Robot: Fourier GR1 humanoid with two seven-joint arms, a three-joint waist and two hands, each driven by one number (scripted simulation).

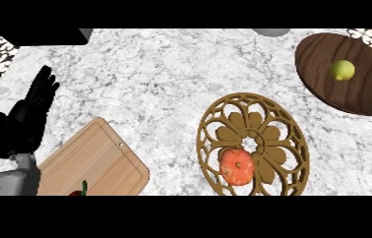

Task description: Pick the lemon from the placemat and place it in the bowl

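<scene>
Yellow-green lemon (pixel 343 70) on dark placemat (pixel 320 60), top right | my left hand (pixel 33 109) open, empty, resting at left edge, well apart | lattice bowl (pixel 202 138) lies between | right hand unseen, judged the nearer.

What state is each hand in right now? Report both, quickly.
Left hand: open, fingers straight, holding nothing, resting at the view's left edge.
Right hand: not in view.

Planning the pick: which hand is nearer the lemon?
Cannot compare: the left hand rests far left of the lemon; the right hand is not in view.
</scene>
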